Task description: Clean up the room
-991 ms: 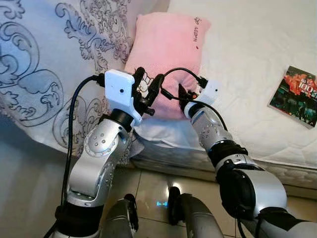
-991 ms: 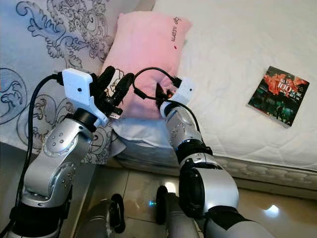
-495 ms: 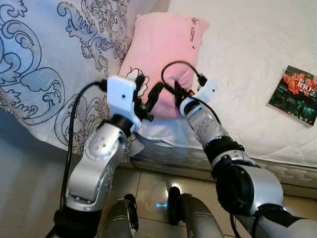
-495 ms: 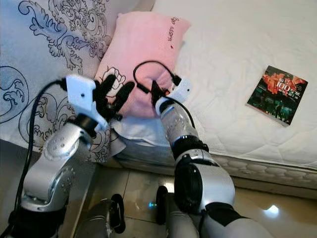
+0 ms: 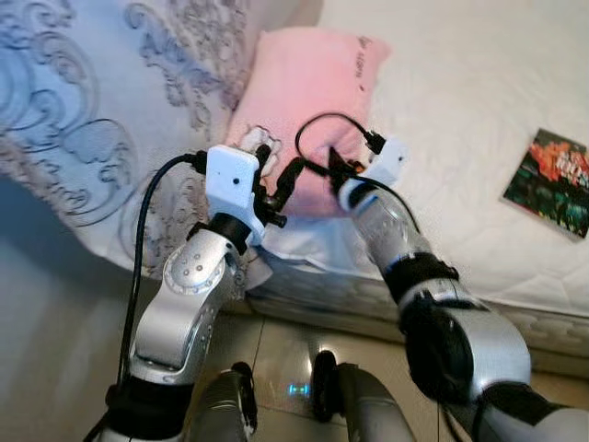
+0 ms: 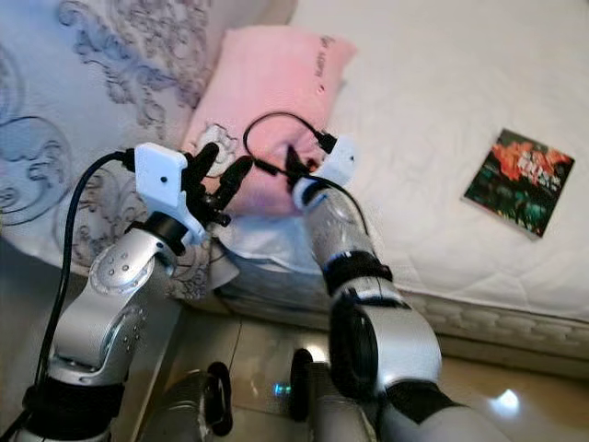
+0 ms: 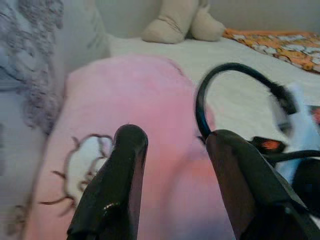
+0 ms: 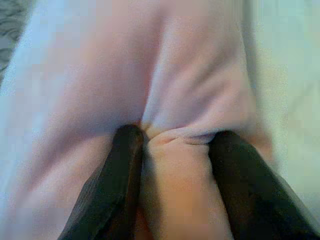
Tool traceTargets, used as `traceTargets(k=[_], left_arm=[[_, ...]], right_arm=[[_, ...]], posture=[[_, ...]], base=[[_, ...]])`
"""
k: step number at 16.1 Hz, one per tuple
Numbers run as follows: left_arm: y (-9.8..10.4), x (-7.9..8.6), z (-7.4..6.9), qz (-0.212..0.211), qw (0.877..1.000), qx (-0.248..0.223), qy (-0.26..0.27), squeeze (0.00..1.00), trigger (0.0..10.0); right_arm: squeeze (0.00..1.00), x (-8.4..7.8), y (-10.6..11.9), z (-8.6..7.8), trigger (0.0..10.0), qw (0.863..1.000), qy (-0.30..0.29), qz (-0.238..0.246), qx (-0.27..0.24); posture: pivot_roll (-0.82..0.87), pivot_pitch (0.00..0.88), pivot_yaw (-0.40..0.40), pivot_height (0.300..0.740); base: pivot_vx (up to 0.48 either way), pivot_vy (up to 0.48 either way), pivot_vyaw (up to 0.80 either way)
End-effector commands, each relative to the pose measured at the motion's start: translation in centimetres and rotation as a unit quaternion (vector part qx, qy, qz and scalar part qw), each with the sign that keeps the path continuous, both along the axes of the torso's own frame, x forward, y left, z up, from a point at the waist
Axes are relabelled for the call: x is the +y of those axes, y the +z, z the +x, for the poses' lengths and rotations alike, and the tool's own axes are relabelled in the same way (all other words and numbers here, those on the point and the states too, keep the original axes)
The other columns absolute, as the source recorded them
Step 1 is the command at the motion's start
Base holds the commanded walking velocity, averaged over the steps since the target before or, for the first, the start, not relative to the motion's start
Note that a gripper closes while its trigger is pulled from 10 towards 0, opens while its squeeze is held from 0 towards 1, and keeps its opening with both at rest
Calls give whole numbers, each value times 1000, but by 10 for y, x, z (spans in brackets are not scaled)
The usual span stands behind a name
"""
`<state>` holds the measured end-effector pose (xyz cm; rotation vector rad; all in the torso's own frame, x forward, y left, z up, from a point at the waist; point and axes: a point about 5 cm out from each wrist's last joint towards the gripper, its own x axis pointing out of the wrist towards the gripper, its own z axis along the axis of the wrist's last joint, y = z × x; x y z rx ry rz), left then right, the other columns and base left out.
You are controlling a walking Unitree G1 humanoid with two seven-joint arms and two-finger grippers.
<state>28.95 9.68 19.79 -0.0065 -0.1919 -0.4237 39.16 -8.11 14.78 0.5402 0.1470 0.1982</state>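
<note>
two right gripper [image 8: 172, 142] fingers pinch the pink pillow [image 5: 308, 101], lengthwise up the bed [image 5: 460, 120]; left gripper [image 5: 278, 170] fingers apart.

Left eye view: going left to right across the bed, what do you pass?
Patterned blanket → left gripper → pink pillow → right gripper pressed into the pillow → white mattress → book.

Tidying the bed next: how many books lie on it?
1: the book lies on the white mattress, at the robot's right, apart from the pink pillow. Others may be hidden.
</note>
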Motion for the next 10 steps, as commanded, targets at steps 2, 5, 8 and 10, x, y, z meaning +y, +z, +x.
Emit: traceTargets(k=[2, 5, 8, 10], left_arm=[[3, 1, 5, 5, 1000, -14, 2, 0, 10000], [4, 5, 13, 11, 1000, -25, 8, 0, 10000], [-3, 7, 12, 12, 1000, -19, 3, 0, 10000], [-22, 16, 8, -5, 999, 27, 21, 0, 10000]], right_arm=[[0, -8, 13, -4, 10000, 991, -4, -102, -91], [0, -41, 25, -22, 10000, 965, -103, -166, -173], [0, -50, 36, -51, 10000, 938, -135, -215, -235], [0, -73, 18, -84, 10000, 926, -171, -258, -217]], posture=[[-11, 70, -1, 740], [-27, 11, 5, 740], [-40, 0, 10, 740], [-40, 0, 14, 740]], base=[[0, 0, 0], [0, 0, 0], [0, 0, 0], [0, 0, 0]])
